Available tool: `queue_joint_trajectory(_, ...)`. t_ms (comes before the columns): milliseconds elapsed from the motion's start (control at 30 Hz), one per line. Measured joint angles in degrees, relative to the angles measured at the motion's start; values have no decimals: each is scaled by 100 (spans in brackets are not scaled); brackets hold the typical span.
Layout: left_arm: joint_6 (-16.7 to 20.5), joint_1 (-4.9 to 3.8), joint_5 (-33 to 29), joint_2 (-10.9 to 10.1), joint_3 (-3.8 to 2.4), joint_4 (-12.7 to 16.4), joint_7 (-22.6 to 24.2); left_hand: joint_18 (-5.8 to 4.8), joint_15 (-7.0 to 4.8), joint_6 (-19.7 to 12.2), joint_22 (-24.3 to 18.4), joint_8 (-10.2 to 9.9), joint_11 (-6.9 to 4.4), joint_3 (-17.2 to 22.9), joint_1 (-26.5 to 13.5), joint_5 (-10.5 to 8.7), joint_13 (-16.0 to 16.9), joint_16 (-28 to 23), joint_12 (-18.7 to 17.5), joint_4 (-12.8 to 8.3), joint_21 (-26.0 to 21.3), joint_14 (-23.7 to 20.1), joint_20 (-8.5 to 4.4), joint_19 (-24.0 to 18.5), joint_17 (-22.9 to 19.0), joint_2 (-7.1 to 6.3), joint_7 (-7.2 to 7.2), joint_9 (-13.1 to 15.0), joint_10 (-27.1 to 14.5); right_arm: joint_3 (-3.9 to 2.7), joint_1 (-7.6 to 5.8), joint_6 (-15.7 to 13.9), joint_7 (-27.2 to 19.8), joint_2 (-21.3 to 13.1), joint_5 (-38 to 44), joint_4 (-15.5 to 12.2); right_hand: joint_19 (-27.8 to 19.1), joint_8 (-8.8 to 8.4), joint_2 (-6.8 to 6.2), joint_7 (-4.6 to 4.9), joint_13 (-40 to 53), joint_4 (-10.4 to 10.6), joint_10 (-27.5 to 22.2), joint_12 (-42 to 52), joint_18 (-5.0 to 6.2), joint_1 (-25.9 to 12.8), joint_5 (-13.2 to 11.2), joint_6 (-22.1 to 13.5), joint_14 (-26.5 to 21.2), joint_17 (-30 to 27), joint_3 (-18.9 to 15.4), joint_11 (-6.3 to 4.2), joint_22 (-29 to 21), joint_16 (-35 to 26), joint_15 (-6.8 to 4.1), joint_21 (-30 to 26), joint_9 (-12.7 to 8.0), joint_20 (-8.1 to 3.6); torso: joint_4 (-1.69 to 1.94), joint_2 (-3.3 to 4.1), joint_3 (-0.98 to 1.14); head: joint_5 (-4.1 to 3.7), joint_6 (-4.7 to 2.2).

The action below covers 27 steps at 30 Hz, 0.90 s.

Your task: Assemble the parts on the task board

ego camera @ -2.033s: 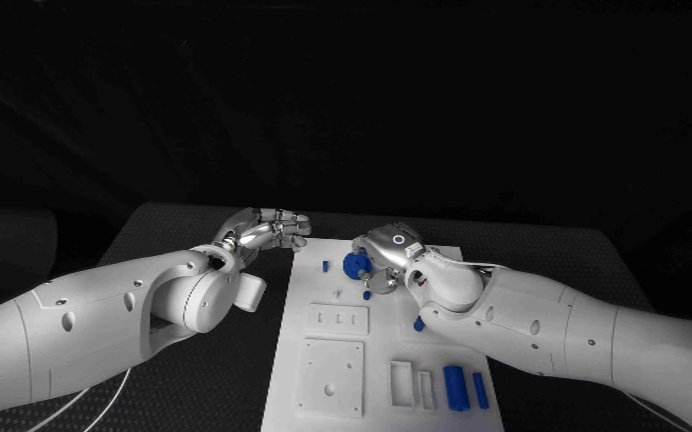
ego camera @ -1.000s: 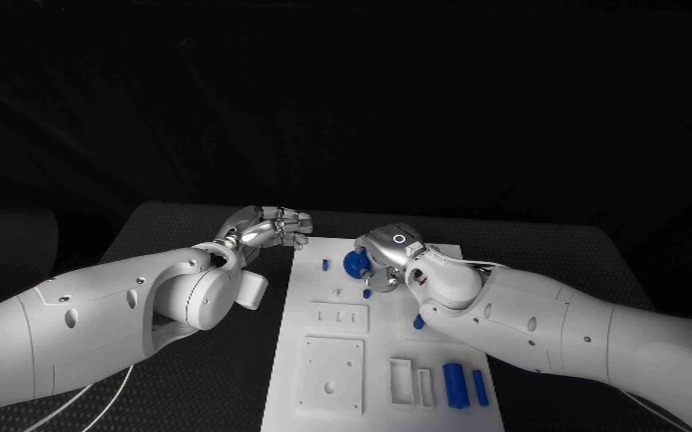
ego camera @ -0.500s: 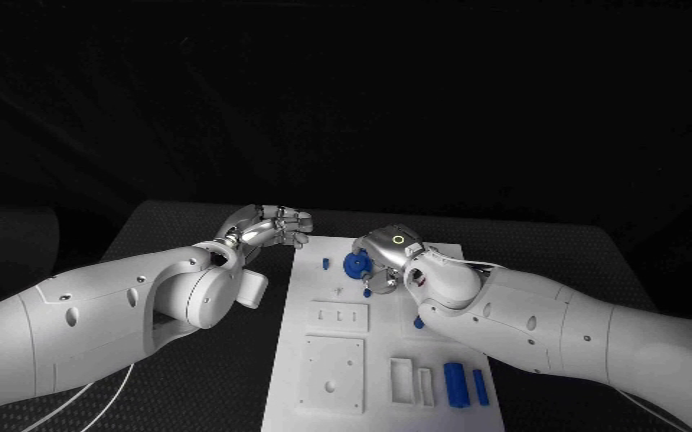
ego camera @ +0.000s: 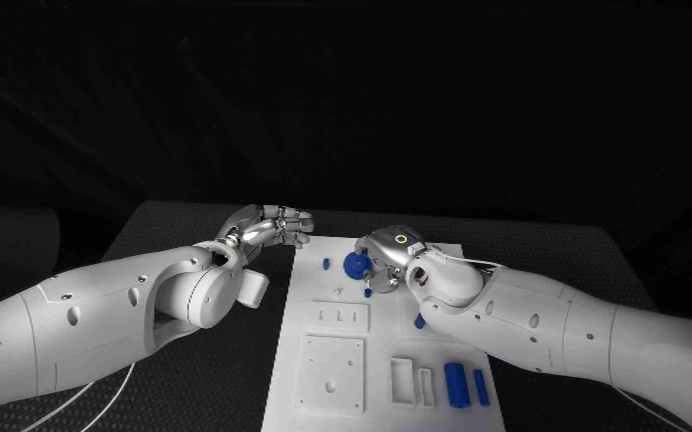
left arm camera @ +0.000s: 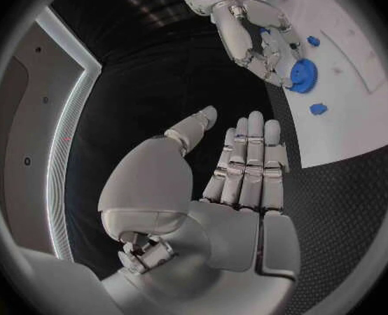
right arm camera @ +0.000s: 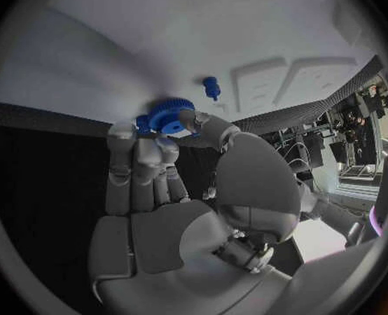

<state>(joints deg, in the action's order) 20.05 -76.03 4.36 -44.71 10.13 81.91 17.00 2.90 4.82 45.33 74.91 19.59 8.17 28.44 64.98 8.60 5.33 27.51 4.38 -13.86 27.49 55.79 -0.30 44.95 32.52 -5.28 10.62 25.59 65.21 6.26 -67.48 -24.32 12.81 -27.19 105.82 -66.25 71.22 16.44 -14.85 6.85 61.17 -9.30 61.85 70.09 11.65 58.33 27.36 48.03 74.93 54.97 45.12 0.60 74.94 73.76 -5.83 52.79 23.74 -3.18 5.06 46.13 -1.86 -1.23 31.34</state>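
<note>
At the far end of the white rectangular plastic task board (ego camera: 378, 352), my right robot hand (ego camera: 389, 252) is pinching the round blue toothed gear (right arm camera: 168, 113) between its thumb and fingertips. I am keeping the gear low against the board's surface, I judge so that its bore can find the seat it belongs on. A small blue peg (right arm camera: 211, 85) is standing on the board just beside the gear, apart from it; I cannot tell whether the gear is already seated.

My left robot hand (left arm camera: 233, 168) is holding nothing, its fingers lying straight and close together, hovering over the black counter (ego camera: 188, 227) just off the board's left edge. I am parking it there, I think, so it stays clear of the working hand yet near enough to steady the board. Two blue bars (ego camera: 466, 385) are waiting at the near end, well apart from the gear.
</note>
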Motion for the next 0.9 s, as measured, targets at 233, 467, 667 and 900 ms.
queue_joint_trajectory(233, 0, 0, 0, 2, 0, -9, -1, -3, 0, -20, 0, -13, 0, 0, 0, 0, 0, 0, 0, 0, 0, 0, 0, 0, 0, 0, 20, 0, 0, 3, 3, 164, 4, -20, -127, 54, -41, 20, 670, -67, 29, -444, -42, 1, 2, -204, 953, -74, -14, 69, 1127, -61, -1, -21, -12, 0, 6, 41, -1, 1, 5, -5, -1)
queue_joint_trajectory(467, 0, -1, 0, -2, 0, -8, -1, -25, 0, -21, -1, -13, 0, 0, 0, 0, 0, 0, 0, 0, 0, 0, 0, 0, 5, 0, 20, 5, 0, -3, -10, 232, -16, -107, -196, -28, -41, 20, 898, -82, 46, -582, -23, 8, 31, -692, 813, -99, 19, 116, 1816, -85, -1, -21, -45, 45, -12, 41, -3, 1, 5, 3, -2)
queue_joint_trajectory(667, 1, -1, 0, -9, 0, 0, -1, -19, 0, -20, 0, -13, 0, 0, 0, 0, 0, 0, 0, 0, 0, 0, -22, -22, 5, 0, 20, 5, 0, 4, -20, 257, -25, -202, -232, -137, -19, 37, 904, -83, 47, -596, -23, 19, 32, -698, 787, -99, 20, 121, 1830, -84, -1, -21, -44, 45, 13, 21, -9, -1, 4, 12, -13)
queue_joint_trajectory(900, 2, -1, 0, -41, 0, 7, -1, 43, 0, -20, 4, -13, 0, 0, 0, 0, 0, 0, 0, 0, 0, 0, -22, -22, 6, 0, 20, 5, 0, -109, -47, 39, -84, -563, -330, -384, -11, 52, 861, -83, 47, -598, -21, 24, 33, -735, 695, -100, 20, 127, 1870, -83, -2, -36, -44, 45, 11, 13, -9, -3, 0, -8, -35)
